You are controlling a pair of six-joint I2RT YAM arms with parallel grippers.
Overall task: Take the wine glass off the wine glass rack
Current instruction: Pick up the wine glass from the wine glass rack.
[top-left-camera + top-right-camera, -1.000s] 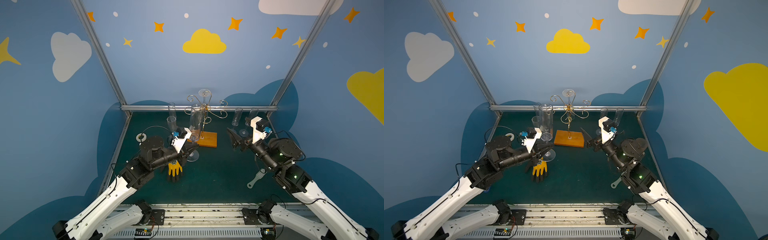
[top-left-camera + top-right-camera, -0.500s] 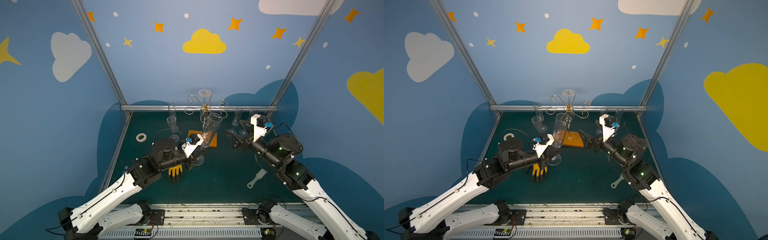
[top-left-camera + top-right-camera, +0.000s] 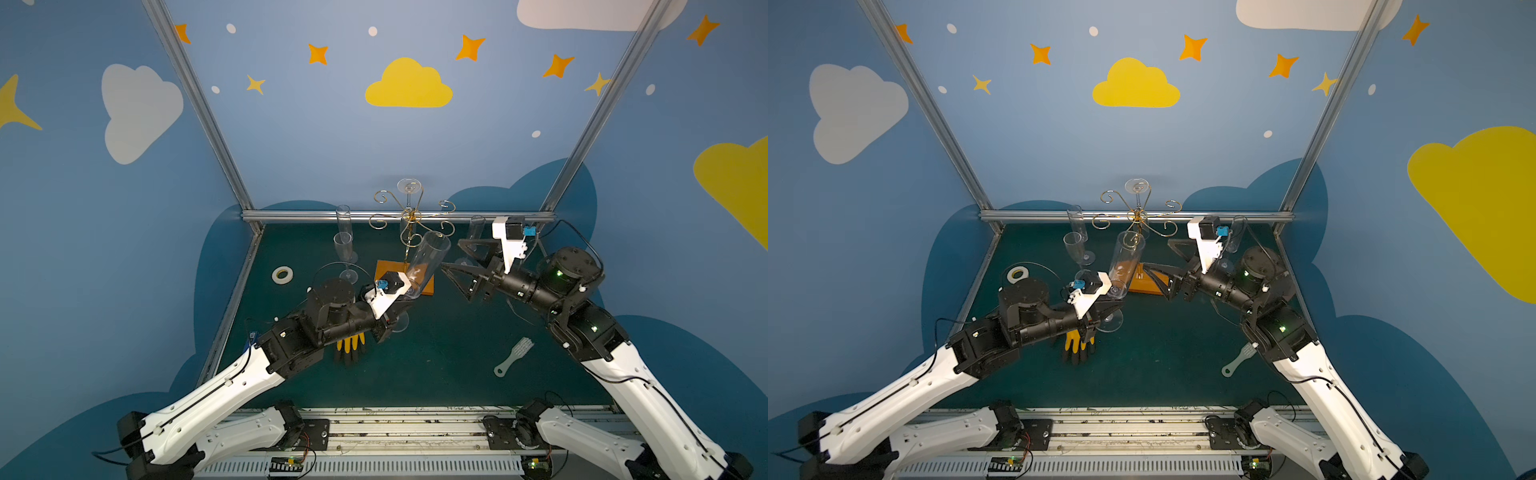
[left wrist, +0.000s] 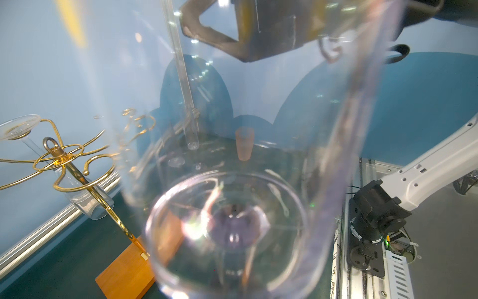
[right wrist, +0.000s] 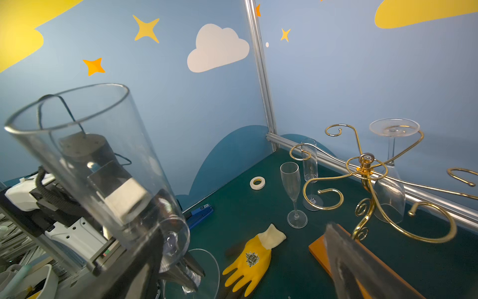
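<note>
Here, left gripper [image 3: 398, 311] clamps the clear, tilted wine glass [image 3: 428, 259]; right gripper [image 3: 450, 253] gapes.

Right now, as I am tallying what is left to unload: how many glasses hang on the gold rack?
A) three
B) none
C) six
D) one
D: a single hanging glass sits upside down in one rear arm of the wine glass rack, and its other curled arms are bare.
</note>
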